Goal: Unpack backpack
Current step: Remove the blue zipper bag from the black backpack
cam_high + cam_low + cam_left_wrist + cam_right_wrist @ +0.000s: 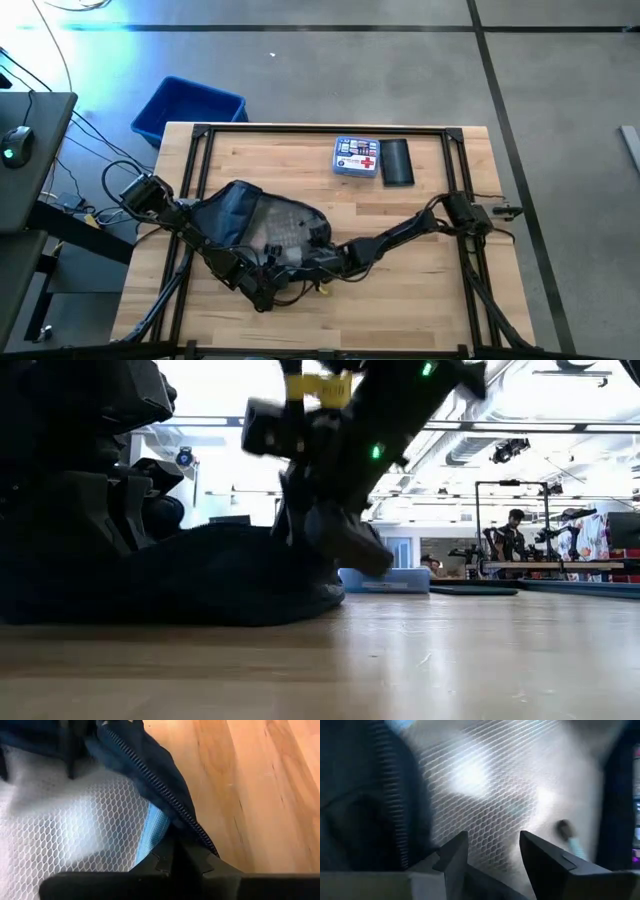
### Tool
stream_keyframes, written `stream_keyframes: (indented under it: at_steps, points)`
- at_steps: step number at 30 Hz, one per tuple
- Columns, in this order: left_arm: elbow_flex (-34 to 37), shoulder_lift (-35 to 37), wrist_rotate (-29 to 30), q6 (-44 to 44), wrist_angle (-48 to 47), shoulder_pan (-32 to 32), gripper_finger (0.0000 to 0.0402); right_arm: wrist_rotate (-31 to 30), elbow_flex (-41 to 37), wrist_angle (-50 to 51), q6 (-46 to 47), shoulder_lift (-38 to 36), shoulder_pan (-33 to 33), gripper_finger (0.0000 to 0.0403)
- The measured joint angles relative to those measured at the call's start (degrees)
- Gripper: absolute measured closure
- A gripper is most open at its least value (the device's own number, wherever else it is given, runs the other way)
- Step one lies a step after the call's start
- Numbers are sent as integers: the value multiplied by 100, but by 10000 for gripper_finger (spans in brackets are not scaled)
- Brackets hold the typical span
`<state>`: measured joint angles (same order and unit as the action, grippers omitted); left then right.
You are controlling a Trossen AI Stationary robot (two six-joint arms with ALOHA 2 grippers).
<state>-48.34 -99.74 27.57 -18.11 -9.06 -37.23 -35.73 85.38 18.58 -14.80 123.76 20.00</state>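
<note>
The dark navy backpack lies on the wooden table, left of centre. It is unzipped, and its pale mesh lining faces up. My left gripper is at the backpack's near edge and is shut on the rim of the opening. My right gripper reaches in from the table's right, over the open backpack. Its fingers are open above the mesh lining with nothing between them. A small pale-blue thing lies blurred on the lining beside them. My left gripper pinches the zippered rim of the backpack's opening between its two fingers, which come slanting down from the table's left and near side. The zipper teeth and the light-blue inner edge run away from the fingertips. The backpack's body rests on the table.
A blue-and-white first-aid box and a flat black pouch lie near the table's far edge. A blue plastic bin stands on the floor beyond the far left corner. Bare wood shows to the right of the backpack.
</note>
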Motion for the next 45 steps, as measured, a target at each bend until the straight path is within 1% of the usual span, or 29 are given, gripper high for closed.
stream_keyframes:
  at_steps: [2, 6, 8, 12, 14, 17, 19, 21, 23, 25, 26, 31, 33, 35, 37, 39, 42, 43, 45]
  points:
    - [0, 0, 5, 54, 0, -11, 402, -130, 0, -1, 159, -198, 40, 238]
    - [0, 0, 37, 85, -21, -49, 402, 112, 0, -8, 448, -499, -97, 238]
    - [0, 0, 39, 108, -55, -71, 402, 367, 0, -48, 586, -611, -249, 238]
    - [-2, 0, 37, 326, -340, -151, 402, 1142, 4, -116, 685, -655, -654, 238]
    - [-2, 0, 37, 382, -561, -205, 402, 1319, 4, -101, 558, -625, -838, 237]
    - [-2, 0, 51, 342, -892, -258, 402, 1430, 4, -106, 356, -616, -1079, 231]
    - [-2, 0, 125, 334, -988, -298, 402, 1654, 4, -101, 288, -616, -1221, 225]
    - [-2, 0, 164, 337, -1005, -313, 402, 2103, 4, -7, 263, -616, -1370, 221]
    - [-2, 0, 162, 332, -1003, -313, 402, 2693, 4, 178, 107, -610, -1498, 219]
    - [-2, 0, 164, 326, -1005, -313, 402, 2935, 4, 240, -62, -540, -1574, 219]
    - [-2, 0, 162, 328, -1005, -313, 402, 2896, 4, 265, -113, -500, -1606, 219]
    - [-2, 0, 174, 323, -1014, -307, 402, 2271, 4, 162, -176, -302, -1710, 219]
    - [-2, 0, 193, 323, -1014, -306, 402, 2272, 7, 134, -98, -257, -1770, 222]
    - [-2, 0, 208, 321, -1026, -307, 402, 2362, 9, 136, 16, -239, -1824, 235]
    - [-2, 0, 205, 323, -1027, -307, 402, 2520, 12, 147, 126, -207, -1877, 260]
    - [-2, 0, 214, 321, -1028, -308, 402, 2628, 15, 175, 278, -190, -1933, 299]
    - [-2, 0, 292, 244, -1097, -306, 402, 2742, 20, 171, 506, -118, -2003, 374]
    - [-2, 0, 322, 217, -1130, -308, 401, 2818, 20, 192, 549, -117, -2008, 388]
    - [-2, 0, 387, 169, -1225, -313, 401, 2805, 20, 206, 573, -115, -1964, 394]
